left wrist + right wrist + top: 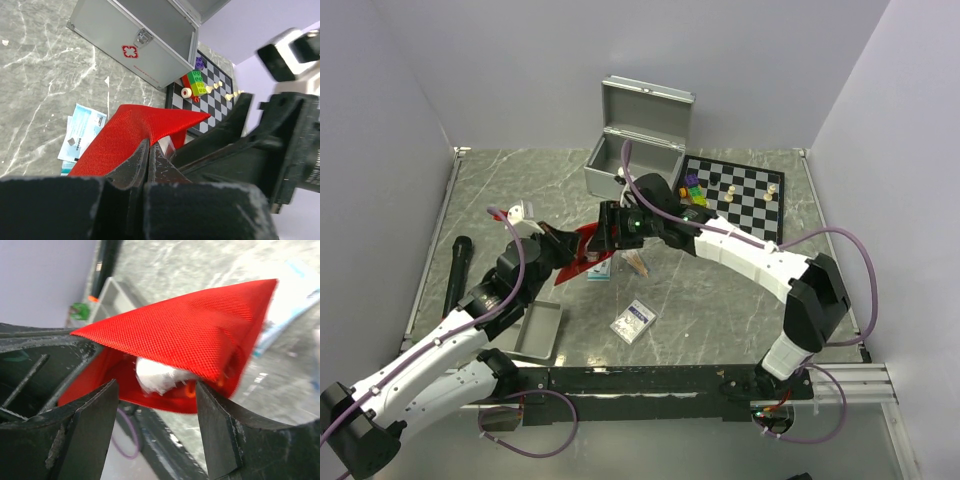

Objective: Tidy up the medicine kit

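A red fabric pouch (pixel 588 246) hangs above the table's middle, held open. My left gripper (pixel 563 243) is shut on its edge; in the left wrist view the red pouch (pixel 131 131) rises from the closed left gripper (pixel 149 150). My right gripper (pixel 609 227) is open right at the pouch's mouth. In the right wrist view the pouch (pixel 190 335) gapes and a white wrapped packet (pixel 160 377) sits inside it, between the fingers (pixel 220 430). The grey metal medicine case (pixel 638 140) stands open at the back.
A chessboard (pixel 738 195) with toy bricks and pieces lies at the back right. A white medicine box (pixel 633 321), a blue-white sachet (pixel 600 270) and wooden sticks (pixel 637 264) lie mid-table. A grey tray (pixel 539 331) and a black flashlight (pixel 455 276) are at the left.
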Action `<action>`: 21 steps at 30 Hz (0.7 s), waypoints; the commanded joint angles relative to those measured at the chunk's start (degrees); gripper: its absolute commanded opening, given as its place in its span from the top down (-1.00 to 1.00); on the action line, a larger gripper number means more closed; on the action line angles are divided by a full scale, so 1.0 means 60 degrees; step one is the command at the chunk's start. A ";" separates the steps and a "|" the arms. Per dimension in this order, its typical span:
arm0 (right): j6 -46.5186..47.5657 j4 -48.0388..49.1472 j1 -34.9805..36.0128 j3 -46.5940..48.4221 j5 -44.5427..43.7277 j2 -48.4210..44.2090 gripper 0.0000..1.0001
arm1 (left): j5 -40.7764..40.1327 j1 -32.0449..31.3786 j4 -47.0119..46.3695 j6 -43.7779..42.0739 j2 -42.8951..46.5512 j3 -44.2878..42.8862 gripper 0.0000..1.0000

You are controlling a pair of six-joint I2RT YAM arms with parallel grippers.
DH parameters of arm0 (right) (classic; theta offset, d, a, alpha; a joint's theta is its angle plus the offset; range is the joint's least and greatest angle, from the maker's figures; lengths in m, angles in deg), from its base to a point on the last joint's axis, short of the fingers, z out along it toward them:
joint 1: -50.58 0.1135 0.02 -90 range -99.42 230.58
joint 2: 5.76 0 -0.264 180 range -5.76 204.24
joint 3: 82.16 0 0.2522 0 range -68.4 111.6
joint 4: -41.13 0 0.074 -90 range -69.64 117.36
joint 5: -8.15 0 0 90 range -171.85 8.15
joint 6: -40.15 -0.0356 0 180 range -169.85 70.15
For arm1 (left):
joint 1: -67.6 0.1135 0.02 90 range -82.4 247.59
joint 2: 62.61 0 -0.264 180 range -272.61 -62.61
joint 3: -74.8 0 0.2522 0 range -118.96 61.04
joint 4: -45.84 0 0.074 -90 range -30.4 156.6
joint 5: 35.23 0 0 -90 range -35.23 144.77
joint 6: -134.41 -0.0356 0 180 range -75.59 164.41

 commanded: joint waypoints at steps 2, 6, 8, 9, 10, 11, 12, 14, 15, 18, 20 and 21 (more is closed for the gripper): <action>0.1494 -0.1174 0.0042 0.0726 -0.0980 -0.1470 -0.40 | 0.0581 -0.0044 -0.0753 -0.0108 0.0284 -0.0049 0.98; 0.2666 -0.1979 0.0042 0.0683 -0.1825 -0.2728 -0.40 | 0.1546 -0.0029 -0.0841 -0.0357 0.0226 -0.0122 0.98; 0.3369 -0.1953 0.0013 0.0144 -0.2573 -0.3490 -0.43 | 0.2438 0.0073 -0.0972 -0.0547 0.0153 -0.0210 0.98; 0.3778 -0.1763 0.0013 -0.0222 -0.2866 -0.3871 -0.45 | 0.3038 0.0160 -0.1118 -0.0635 0.0138 -0.0268 0.98; 0.4058 -0.1631 -0.0060 -0.0632 -0.3058 -0.4266 -0.46 | 0.3986 0.0335 -0.1206 -0.0665 0.0094 -0.0327 0.98; 0.4278 -0.1484 -0.0104 -0.0955 -0.3234 -0.4662 -0.47 | 0.4851 0.0482 -0.1381 -0.0637 0.0036 -0.0371 0.98; 0.4469 -0.1294 -0.0119 -0.1364 -0.3366 -0.5144 -0.49 | 0.5672 0.0701 -0.1586 -0.0549 -0.0067 -0.0386 0.99; 0.4602 -0.0957 -0.0177 -0.2010 -0.3484 -0.5820 -0.54 | 0.7502 0.1184 -0.2024 -0.0112 -0.0286 -0.0459 0.98; 0.4574 -0.0897 -0.0236 -0.2288 -0.3774 -0.6026 -0.57 | 0.8237 0.1375 -0.2433 0.0167 -0.0418 -0.0416 0.98; 0.4500 -0.0401 -0.0426 -0.3123 -0.3224 -0.6743 -0.65 | 0.9748 0.1830 -0.3285 0.0754 -0.0784 -0.0298 0.99; 0.4573 0.0155 -0.0441 -0.3811 -0.2900 -0.7169 -0.72 | 1.0496 0.1991 -0.3550 0.0814 -0.1106 -0.0342 0.98; 0.4632 0.0419 -0.0485 -0.4105 -0.2637 -0.7316 -0.75 | 1.0877 0.2007 -0.3667 0.0872 -0.1253 -0.0357 0.99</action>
